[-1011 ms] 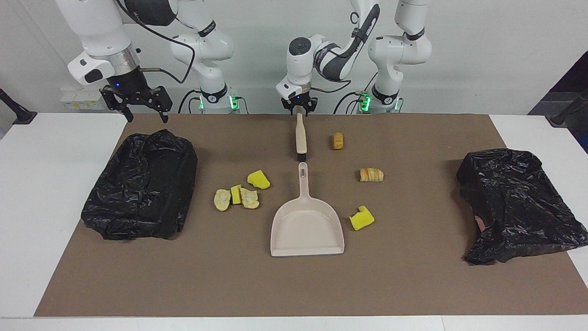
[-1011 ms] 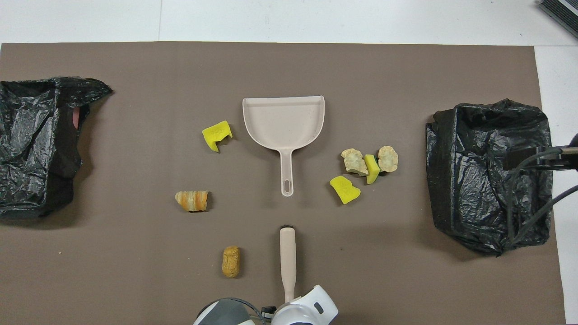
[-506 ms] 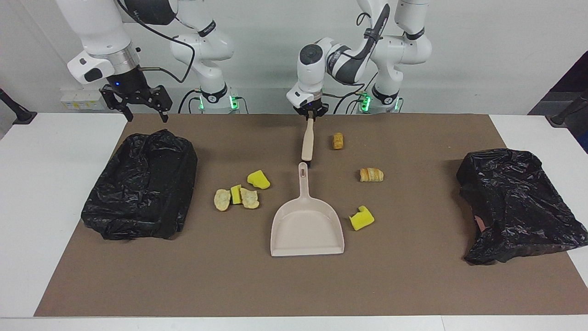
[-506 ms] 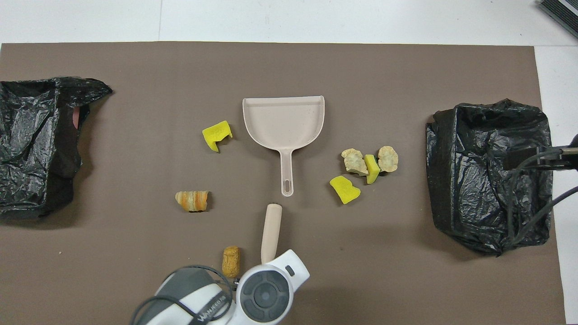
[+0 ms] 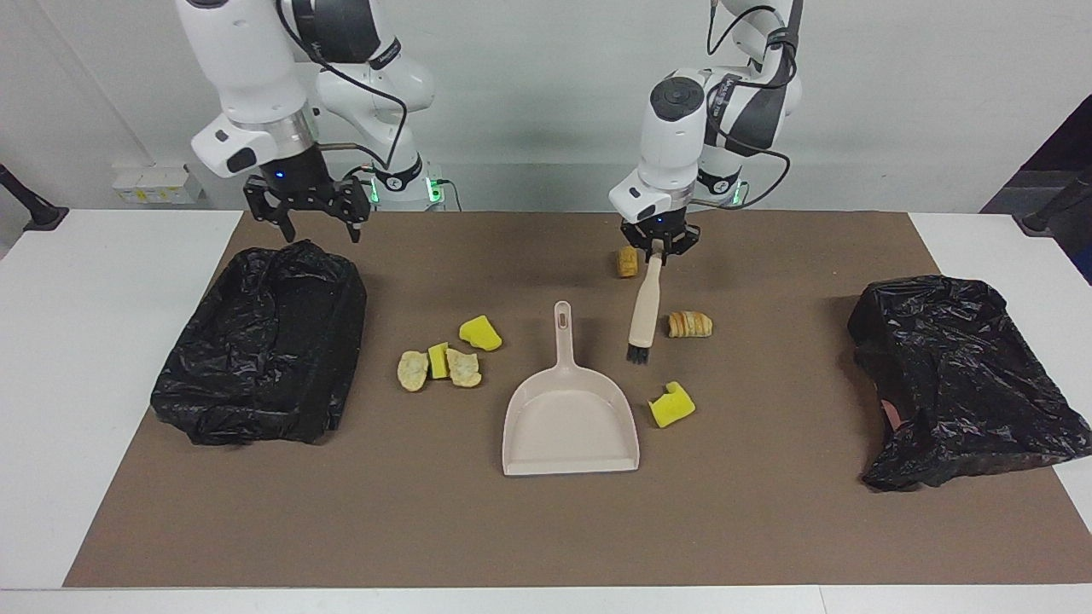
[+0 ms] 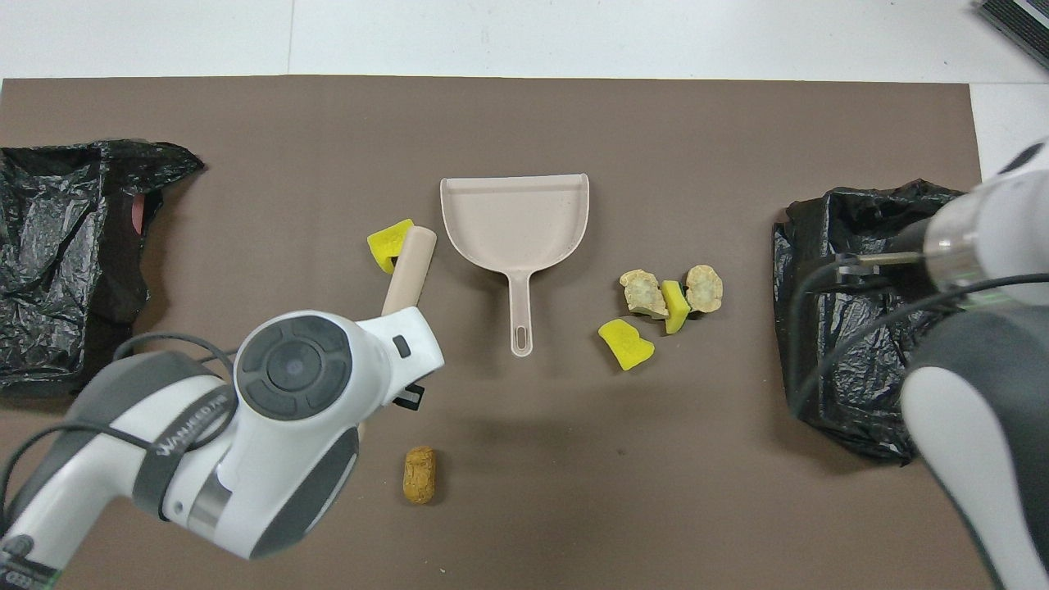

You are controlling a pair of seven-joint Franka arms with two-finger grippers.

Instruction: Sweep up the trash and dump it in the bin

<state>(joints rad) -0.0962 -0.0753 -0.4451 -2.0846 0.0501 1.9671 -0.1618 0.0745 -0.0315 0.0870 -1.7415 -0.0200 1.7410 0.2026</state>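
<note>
Brush (image 5: 644, 309) clamped in left hand (image 5: 656, 246), hung over desk (image 5: 768, 529) middle; right hand (image 5: 308, 212) spread, empty. Trash (image 5: 689, 324) likely scattered if struck hard.

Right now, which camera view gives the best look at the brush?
The facing view: the whole brush shows, from the left tool shut on its handle tip down to the dark bristles, tilted above the mat. In the overhead view the left arm hides most of it; mostly the bristle end's pale back shows.
</note>
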